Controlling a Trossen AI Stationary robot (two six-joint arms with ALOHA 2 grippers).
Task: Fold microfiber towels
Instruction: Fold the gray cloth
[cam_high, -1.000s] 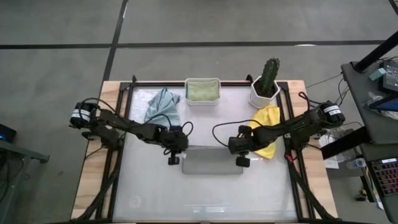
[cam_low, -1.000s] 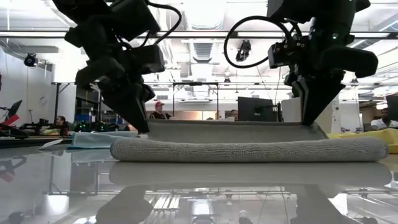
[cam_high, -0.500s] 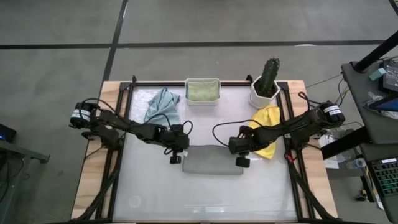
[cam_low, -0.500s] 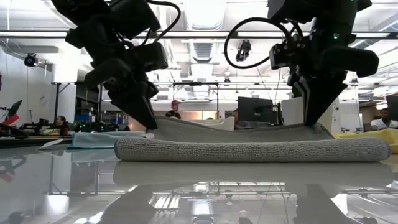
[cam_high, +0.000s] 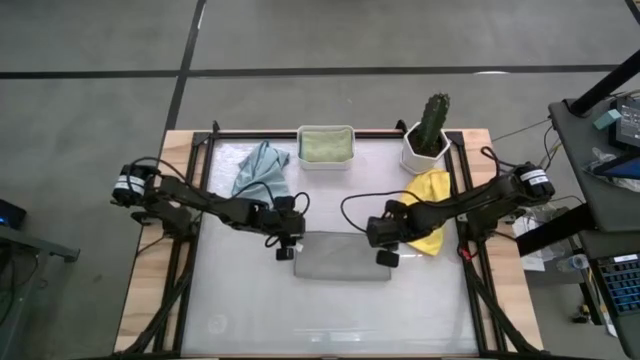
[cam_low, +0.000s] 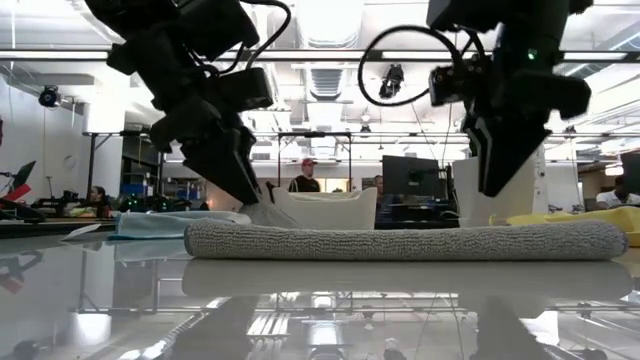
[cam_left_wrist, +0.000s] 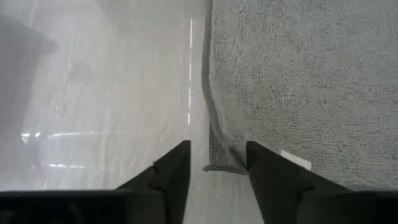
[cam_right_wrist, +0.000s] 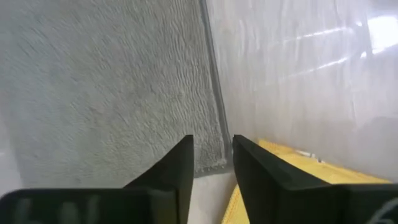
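The grey towel (cam_high: 342, 256) lies folded in the middle of the worktop (cam_high: 250, 310), with its rolled edge toward the low camera. At the far edge a white tub (cam_high: 326, 146) holds the green towel (cam_high: 326, 145), and beside it stands a cactus (cam_high: 434, 122) in a white pot (cam_high: 424, 152). The blue-grey towel (cam_high: 261, 168) is crumpled near the far left corner, and the yellow towel (cam_high: 430, 226) lies just at the right of the grey one, partly under the right arm (nothing lies on the grey towel itself). The left end effector (cam_high: 286, 248) hangs over the far left corner of the grey towel with its fingers (cam_left_wrist: 171, 174) apart and the towel's raised corner still against one of them; the right end effector (cam_high: 383, 251) is over the far right corner, also parted and empty. One second ago both were clenched on the raised far edge of the cloth; now that edge has dropped at the right, but its left corner is still raised, and in the low view the right end effector has risen clear of the towel.
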